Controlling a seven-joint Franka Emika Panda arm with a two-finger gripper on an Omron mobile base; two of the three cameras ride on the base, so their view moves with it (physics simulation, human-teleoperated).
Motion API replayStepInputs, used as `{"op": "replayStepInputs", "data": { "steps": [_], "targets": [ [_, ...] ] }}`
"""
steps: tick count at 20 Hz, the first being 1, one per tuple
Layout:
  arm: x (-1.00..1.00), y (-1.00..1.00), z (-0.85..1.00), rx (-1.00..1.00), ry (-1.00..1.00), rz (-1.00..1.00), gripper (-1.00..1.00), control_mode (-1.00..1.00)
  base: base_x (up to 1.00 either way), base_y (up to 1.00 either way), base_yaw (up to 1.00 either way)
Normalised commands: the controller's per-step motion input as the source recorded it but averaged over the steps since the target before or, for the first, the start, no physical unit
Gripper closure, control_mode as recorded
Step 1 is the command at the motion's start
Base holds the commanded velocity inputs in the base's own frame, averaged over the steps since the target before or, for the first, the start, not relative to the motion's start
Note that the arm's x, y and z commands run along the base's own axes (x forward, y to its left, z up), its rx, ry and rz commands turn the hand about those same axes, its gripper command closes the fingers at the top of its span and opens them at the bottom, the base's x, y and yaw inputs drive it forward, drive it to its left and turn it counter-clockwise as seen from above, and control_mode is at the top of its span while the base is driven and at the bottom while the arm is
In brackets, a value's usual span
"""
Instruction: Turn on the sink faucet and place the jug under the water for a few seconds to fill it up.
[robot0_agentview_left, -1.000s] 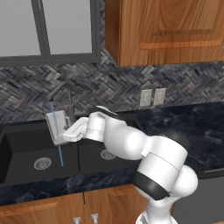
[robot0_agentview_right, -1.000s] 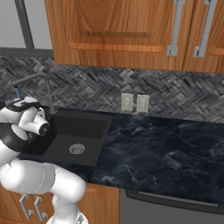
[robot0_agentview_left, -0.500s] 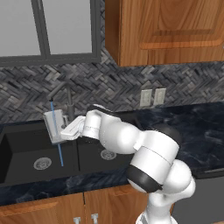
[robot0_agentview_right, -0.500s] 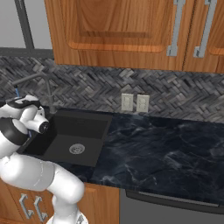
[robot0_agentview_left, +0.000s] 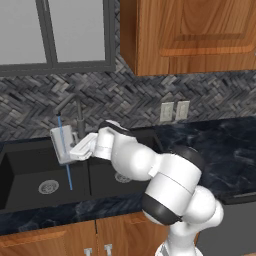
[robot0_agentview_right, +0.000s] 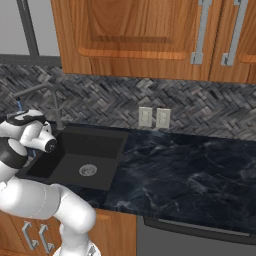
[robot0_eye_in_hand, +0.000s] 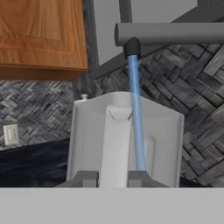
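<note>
Presently the small clear whitish tapered jug (robot0_agentview_left: 61, 144) is held under the angled spout of the slim dark grey metal faucet (robot0_agentview_left: 74, 107), over the left basin of the matte black double-basin sink (robot0_agentview_left: 30, 170). The thin bright blue water stream (robot0_eye_in_hand: 136, 118) runs from the spout into the jug's open mouth. Judged from its looks, the jug is light, rigid and smooth-walled, growing heavier as it fills; its handle is the sensible hold. The pincer (robot0_agentview_left: 79, 150) is clamped on the jug's handle, with the white arm stretched leftward over the sink, wrist level.

above: faucet spout (robot0_eye_in_hand: 175, 33) close | below: sink (robot0_agentview_left: 30, 175) basin open
</note>
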Motion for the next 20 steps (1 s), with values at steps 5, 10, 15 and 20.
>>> {"op": "replayStepInputs", "data": {
  "steps": [5, 10, 15, 20],
  "targets": [
    [0.06, 0.06, 0.00, 0.00, 0.00, 0.00, 1.00, -1.00, 0.00, 0.00, 0.00],
    [0.00, 0.03, 0.00, 0.00, 0.00, 0.00, 1.00, -1.00, 0.00, 0.00, 0.00],
    [0.00, 0.00, 0.00, 0.00, 0.00, 0.00, 1.00, -1.00, 0.00, 0.00, 0.00],
    [0.11, 0.00, 0.00, 0.00, 0.00, 0.00, 1.00, -1.00, 0.00, 0.00, 0.00]
  ]
}}
